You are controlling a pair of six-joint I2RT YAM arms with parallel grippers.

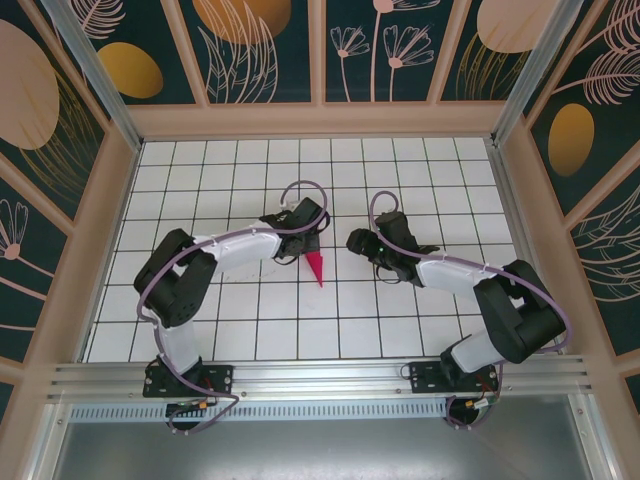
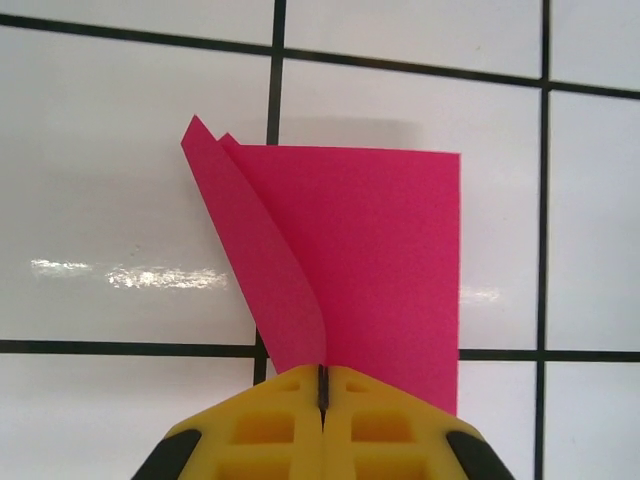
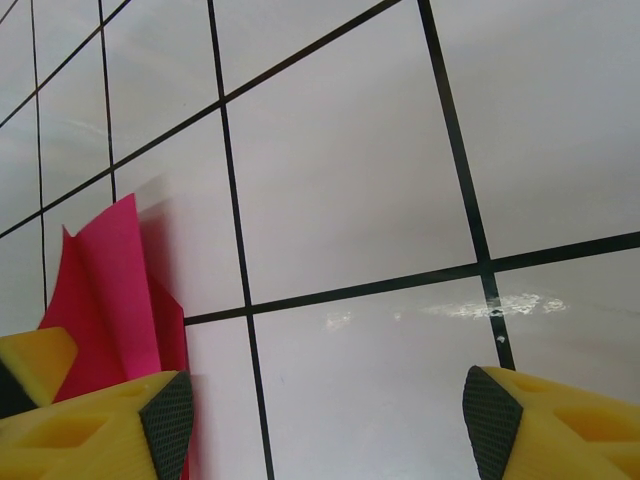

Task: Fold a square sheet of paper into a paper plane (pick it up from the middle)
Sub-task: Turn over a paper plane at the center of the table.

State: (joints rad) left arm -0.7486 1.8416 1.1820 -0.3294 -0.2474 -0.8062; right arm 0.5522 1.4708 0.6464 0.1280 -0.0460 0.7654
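Note:
The square sheet of paper is folded into a slim pink paper plane (image 1: 318,267) near the middle of the gridded floor, its pointed tip towards the arm bases. My left gripper (image 1: 301,236) is shut on its far end. In the left wrist view the yellow jaws of the left gripper (image 2: 323,376) meet tightly on the paper plane's (image 2: 380,260) crease, and one flap curls off to the left. Just right of it, my right gripper (image 1: 358,243) stands open with nothing between its fingers. The right wrist view has the paper plane (image 3: 105,290) left of the right gripper (image 3: 330,425).
The white floor (image 1: 400,320) carries a black grid and is walled by wooden panels (image 1: 320,120) on three sides. A metal rail (image 1: 320,375) holding both arm bases runs along the near edge. A yellow left finger (image 3: 30,365) pokes into the right wrist view.

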